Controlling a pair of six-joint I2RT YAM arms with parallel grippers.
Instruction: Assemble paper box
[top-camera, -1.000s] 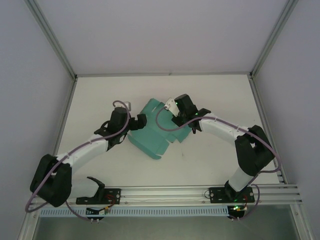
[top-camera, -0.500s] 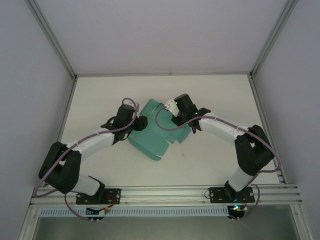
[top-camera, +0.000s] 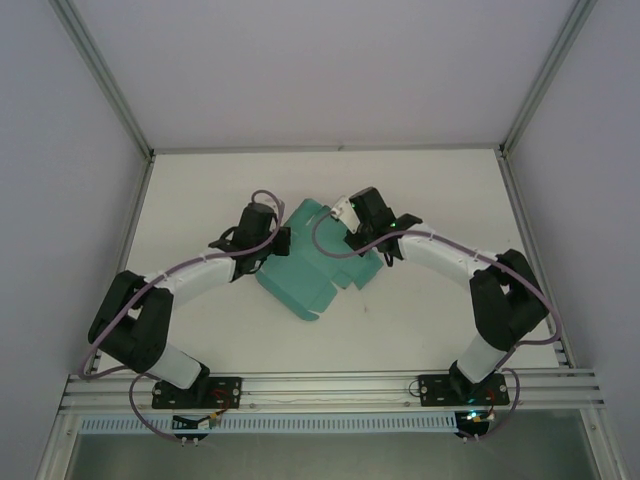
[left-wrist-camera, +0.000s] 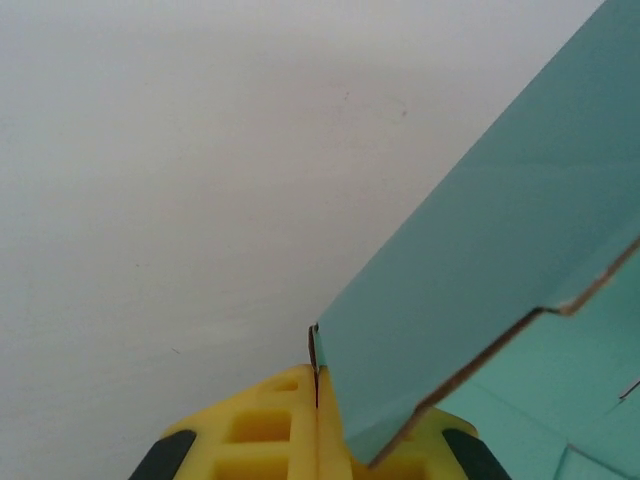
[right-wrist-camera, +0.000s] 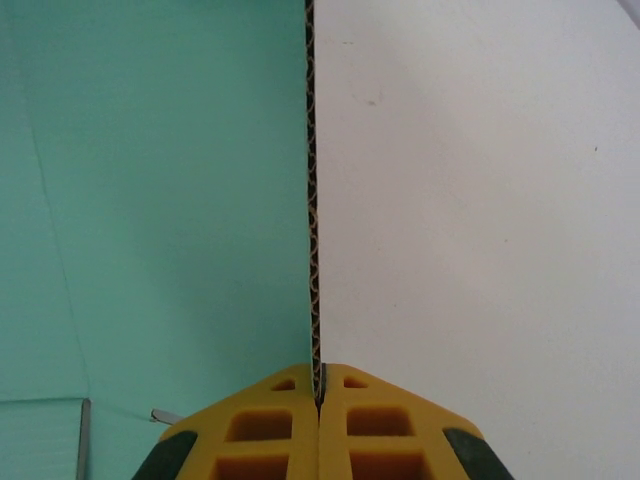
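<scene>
The paper box is a teal die-cut cardboard sheet, partly folded, lying mid-table between both arms. My left gripper is at its left edge. In the left wrist view its yellow fingers are shut on the corner of a raised teal flap. My right gripper is at the sheet's upper right edge. In the right wrist view that gripper pinches the corrugated edge of a teal panel, which stands upright and runs straight away from the jaws.
The white table is boxed in by white walls with aluminium posts at the back corners. An aluminium rail carrying both arm bases runs along the near edge.
My left arm has reached right to the sheet's left edge, and its jaws have gone from open to shut on the flap. The right arm and the sheet have hardly moved.
</scene>
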